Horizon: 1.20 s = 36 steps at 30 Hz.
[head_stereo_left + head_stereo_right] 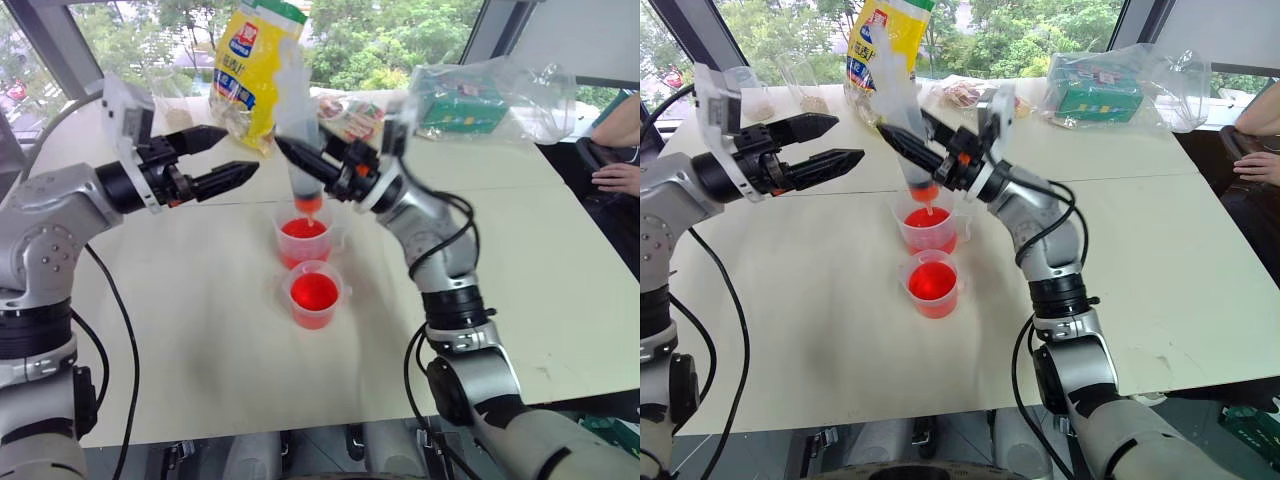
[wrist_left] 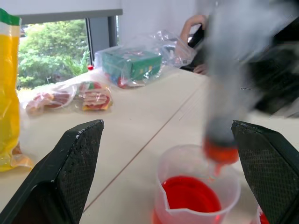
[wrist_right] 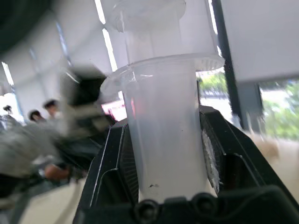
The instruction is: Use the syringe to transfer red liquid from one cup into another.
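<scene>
- Two cups sit on our white table [image 1: 200,330], the biggest thing before us; a yellow bag [image 1: 252,70] stands at its far edge.
- Our right gripper [image 1: 322,168] is clamped on the syringe [image 1: 300,140], jaws pressed to both sides of the thick clear barrel, which it holds upright, orange tip down, just above the far cup.
- Our left gripper [image 1: 220,160] hangs off to the left with jaws wide apart, gripping nothing, well clear of the syringe.
- That far cup [image 1: 928,225], the one with a pouring lip, holds red liquid [image 1: 928,217]; the near cup [image 1: 932,283] just beside it is red too.
- We judge the syringe stiff, light and smooth, likely slippery if wet. The mid-barrel is the place to grip it, leaving the plunger top free for our left gripper.
- We judge the cups thin, light and easy to tip.
</scene>
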Each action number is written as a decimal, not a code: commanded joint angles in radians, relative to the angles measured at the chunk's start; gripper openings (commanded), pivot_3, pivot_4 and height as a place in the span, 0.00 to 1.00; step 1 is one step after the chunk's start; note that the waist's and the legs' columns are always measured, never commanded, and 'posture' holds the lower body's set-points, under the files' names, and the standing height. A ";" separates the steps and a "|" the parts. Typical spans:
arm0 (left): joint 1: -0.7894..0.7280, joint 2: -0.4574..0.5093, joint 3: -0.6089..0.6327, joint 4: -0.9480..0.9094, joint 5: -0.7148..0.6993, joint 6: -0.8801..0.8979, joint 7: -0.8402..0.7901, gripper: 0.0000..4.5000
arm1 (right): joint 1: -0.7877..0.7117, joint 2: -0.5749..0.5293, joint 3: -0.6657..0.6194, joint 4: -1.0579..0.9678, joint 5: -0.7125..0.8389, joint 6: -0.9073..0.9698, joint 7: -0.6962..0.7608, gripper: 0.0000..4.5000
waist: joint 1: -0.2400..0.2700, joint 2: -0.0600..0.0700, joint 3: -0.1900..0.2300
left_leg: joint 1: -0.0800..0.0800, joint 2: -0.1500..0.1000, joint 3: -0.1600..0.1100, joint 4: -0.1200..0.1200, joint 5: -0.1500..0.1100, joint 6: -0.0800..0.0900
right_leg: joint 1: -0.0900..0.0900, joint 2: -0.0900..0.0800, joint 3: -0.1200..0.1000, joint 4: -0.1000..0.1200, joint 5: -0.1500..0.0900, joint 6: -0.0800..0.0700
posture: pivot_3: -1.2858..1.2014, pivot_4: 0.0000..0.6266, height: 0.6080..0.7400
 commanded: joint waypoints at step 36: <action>-0.136 -0.066 -0.048 -0.006 -0.108 0.060 -0.059 0.99 | 0.319 -0.090 0.128 -0.237 0.032 0.073 0.013 0.32 | 0.003 -0.001 0.000 | 0.000 0.000 0.000 0.000 0.000 0.001 | 0.001 0.002 0.000 -0.001 -0.002 -0.002 | 0.52 0.24 1.00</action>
